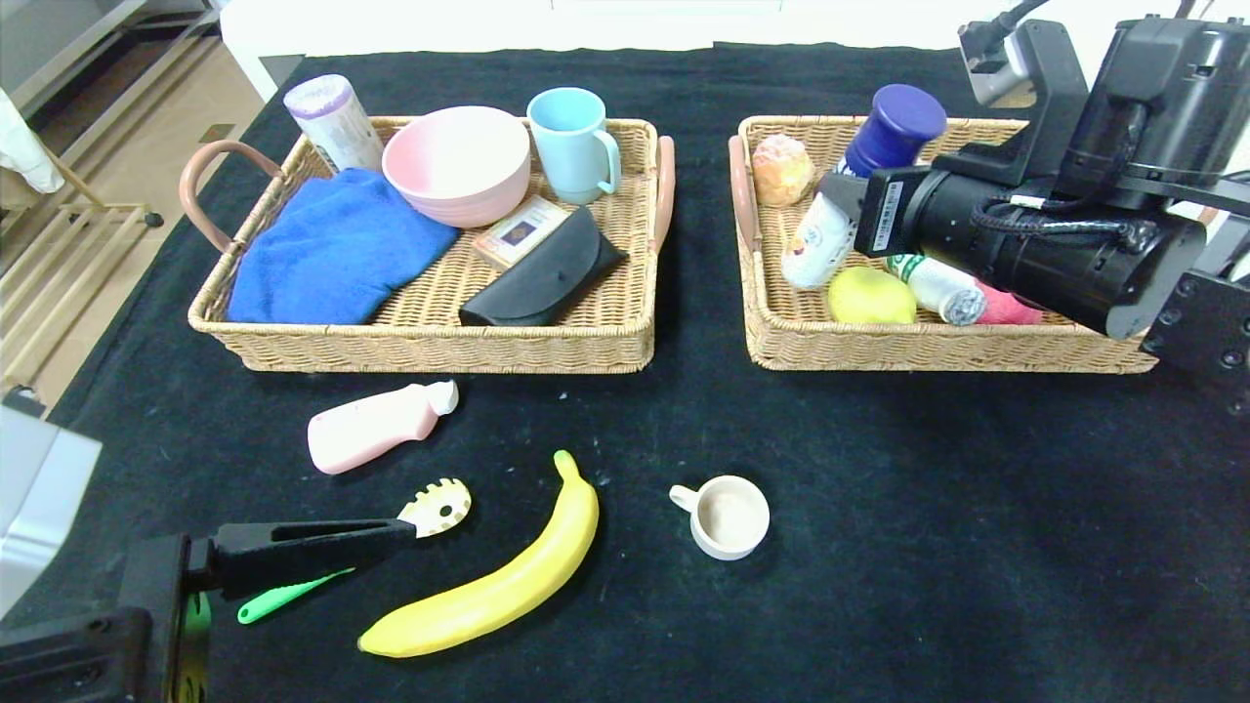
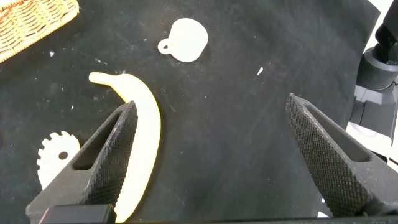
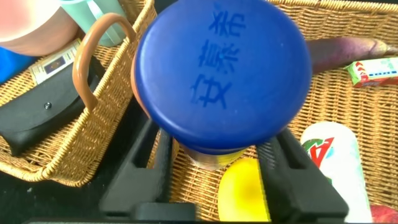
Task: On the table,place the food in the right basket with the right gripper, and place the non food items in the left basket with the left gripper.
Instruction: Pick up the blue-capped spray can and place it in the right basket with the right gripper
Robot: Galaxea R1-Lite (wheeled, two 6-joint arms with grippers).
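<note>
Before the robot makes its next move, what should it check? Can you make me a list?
1. Blue-capped bottle is over the right basket: ok.
2. Right gripper has let go of the bottle: cannot tell.
3. Left gripper has its jaws open, ready to pick: ok.
4. All food is in the right basket: not ok, the banana lies on the table.
5. All non-food is in the left basket: not ok, the pink bottle and small cup are outside it.
</note>
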